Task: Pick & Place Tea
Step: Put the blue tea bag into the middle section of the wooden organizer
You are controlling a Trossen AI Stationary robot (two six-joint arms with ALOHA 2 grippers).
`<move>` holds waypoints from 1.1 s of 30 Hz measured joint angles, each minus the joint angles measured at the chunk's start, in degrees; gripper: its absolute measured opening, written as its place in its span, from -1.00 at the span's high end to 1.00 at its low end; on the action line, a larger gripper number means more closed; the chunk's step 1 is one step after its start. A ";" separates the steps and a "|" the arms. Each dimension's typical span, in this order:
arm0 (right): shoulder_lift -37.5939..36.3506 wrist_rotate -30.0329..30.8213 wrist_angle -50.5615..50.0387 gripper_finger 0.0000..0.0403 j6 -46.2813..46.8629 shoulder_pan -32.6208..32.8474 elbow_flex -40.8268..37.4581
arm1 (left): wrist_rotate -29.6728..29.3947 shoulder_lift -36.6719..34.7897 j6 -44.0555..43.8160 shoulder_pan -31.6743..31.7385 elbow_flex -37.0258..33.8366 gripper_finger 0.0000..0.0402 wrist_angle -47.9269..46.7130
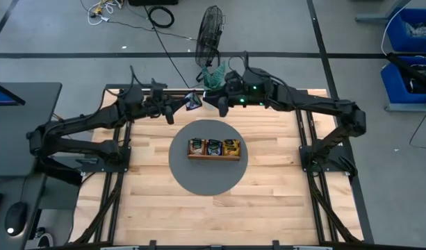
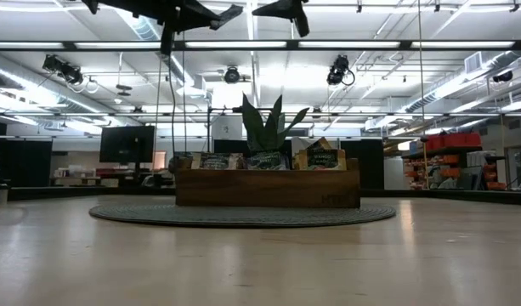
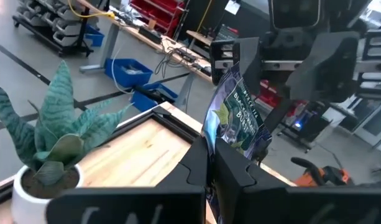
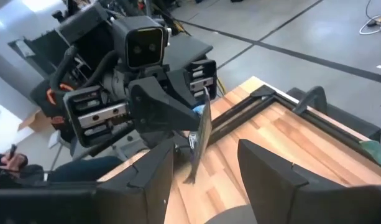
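Nearest the low camera: wooden tray [image 2: 267,188] on round grey mat [image 1: 219,182] at table [image 1: 268,208] centre, three sachets upright inside. Held high above far table edge: left gripper [image 1: 176,109] clamped shut on dark tea sachet [image 3: 235,115]. Facing it, right gripper [image 4: 202,163] partly open, holding nothing. Potted plant [image 3: 50,134] beside far edge.

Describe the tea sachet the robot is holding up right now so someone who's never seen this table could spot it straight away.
Start at the wooden tray on the round grey mat, then look toward the table's far edge near the potted plant. There the left gripper is shut on one dark tea sachet, in the air in front of the open right gripper. Unlike the sachets standing in the tray, it is the only one off the table.
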 joint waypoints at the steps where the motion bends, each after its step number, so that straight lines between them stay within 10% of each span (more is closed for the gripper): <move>1: 0.60 -0.29 -0.35 0.07 -0.13 0.00 0.70 | -0.62 0.00 0.29 -0.46 0.18 0.95 -0.48; 23: 5.01 -6.07 2.09 0.09 4.36 1.29 1.54 | -4.22 0.00 3.21 -3.49 0.23 0.95 -1.90; 33: 5.17 -6.79 1.78 0.74 2.21 0.66 1.51 | -4.13 0.00 3.26 -3.49 0.23 0.95 -1.49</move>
